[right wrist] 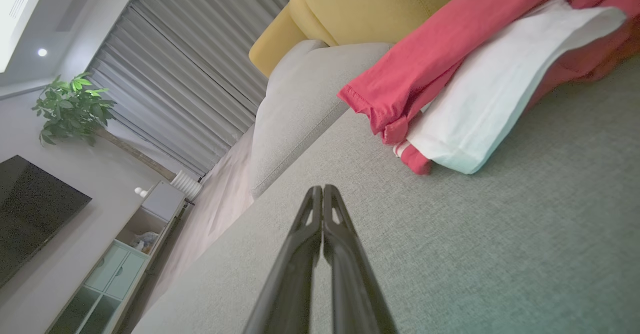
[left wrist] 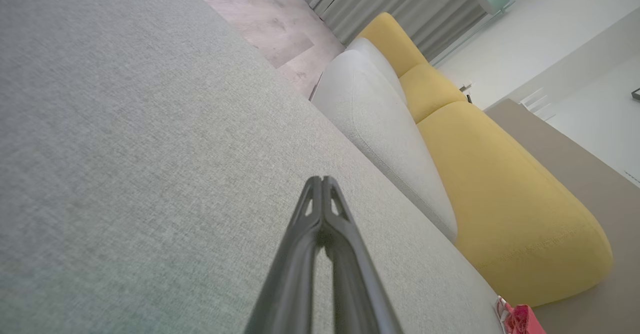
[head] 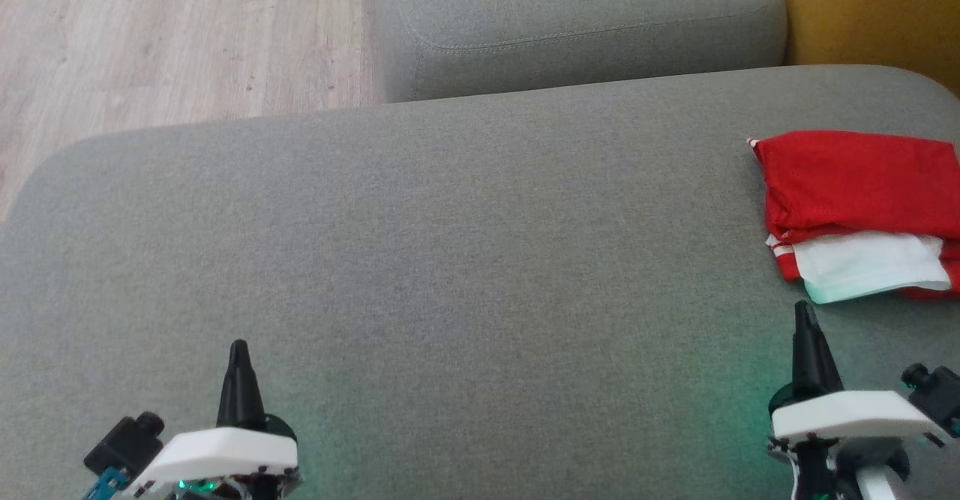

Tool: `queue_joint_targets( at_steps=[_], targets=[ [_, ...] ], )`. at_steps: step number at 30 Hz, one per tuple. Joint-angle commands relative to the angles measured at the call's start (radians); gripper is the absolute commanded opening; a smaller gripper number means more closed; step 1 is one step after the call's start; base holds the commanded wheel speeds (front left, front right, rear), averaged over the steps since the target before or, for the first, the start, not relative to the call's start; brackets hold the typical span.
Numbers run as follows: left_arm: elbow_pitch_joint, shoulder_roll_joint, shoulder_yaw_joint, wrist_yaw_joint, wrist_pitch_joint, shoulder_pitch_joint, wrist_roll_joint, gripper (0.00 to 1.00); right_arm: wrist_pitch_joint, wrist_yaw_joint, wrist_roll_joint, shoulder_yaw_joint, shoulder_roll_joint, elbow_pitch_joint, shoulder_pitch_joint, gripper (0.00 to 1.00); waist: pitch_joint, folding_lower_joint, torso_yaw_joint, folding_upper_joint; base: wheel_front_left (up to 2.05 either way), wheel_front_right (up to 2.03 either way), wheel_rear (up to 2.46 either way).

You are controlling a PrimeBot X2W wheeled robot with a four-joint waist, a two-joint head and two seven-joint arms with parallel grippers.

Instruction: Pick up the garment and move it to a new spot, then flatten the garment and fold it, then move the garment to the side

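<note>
The garment (head: 862, 211) is a red and white piece folded into a compact stack at the far right of the grey sofa cushion (head: 450, 260). In the right wrist view the garment (right wrist: 480, 73) lies just beyond my fingertips, apart from them. My right gripper (head: 804, 311) stands shut and empty a short way in front of the stack; its tips (right wrist: 322, 190) meet. At the lower left my left gripper (head: 238, 347) is shut with nothing in it, and its tips (left wrist: 321, 180) touch over bare cushion. A red corner of the garment (left wrist: 520, 319) peeks in at the left wrist view's bottom.
A second grey cushion (head: 577, 28) sits behind the one I work on, with a yellow cushion (head: 870, 13) at the back right. Wood floor (head: 150, 43) lies beyond the cushion's left edge. Curtains (right wrist: 185, 73), a plant (right wrist: 70, 108) and a low cabinet (right wrist: 125, 259) stand farther off.
</note>
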Motion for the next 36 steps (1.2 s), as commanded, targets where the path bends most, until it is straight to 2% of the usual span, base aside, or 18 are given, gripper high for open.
queue_joint_targets(
  at_steps=[1, 36],
  targets=[
    [-0.034, 0.003, 0.026, -0.006, 0.003, -0.056, -0.019, 0.00, 0.006, 0.000, 0.024, 0.001, -0.009, -0.038, -0.055, 0.00, 0.000, 0.0000, 0.000, 0.0000, 0.00, 0.00, 0.00],
    [-0.054, 0.005, 0.111, -0.031, 0.104, -0.073, -0.343, 0.00, 0.106, -0.001, 0.411, -0.039, -0.010, -0.059, -0.079, 0.00, 0.004, 0.0000, 0.003, 0.0000, 0.00, 0.00, 0.00]
  ],
)
